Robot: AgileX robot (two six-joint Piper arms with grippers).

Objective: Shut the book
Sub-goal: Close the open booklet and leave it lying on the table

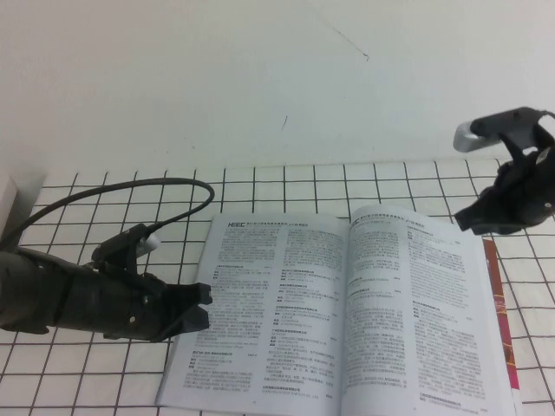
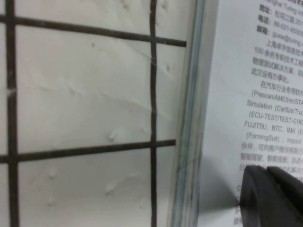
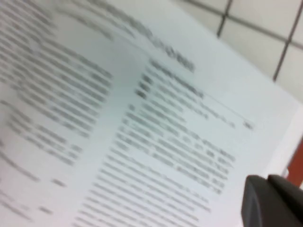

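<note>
The open book (image 1: 347, 321) lies flat at six o'clock. My left gripper (image 1: 206, 307), fingers closed together, sits at its nine o'clock edge. My right gripper (image 1: 468, 222) hovers at two o'clock; I cannot tell its grip.

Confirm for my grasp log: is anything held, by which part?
Nothing visibly held: left gripper, closed, at white open book's left edge; right gripper above its right page.

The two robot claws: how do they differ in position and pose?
The left gripper lies low, near the table, at the open book's left edge; the right gripper hangs higher, over the book's far right corner. The left gripper points sideways at the page; the right gripper tilts downward. Both are black.
</note>
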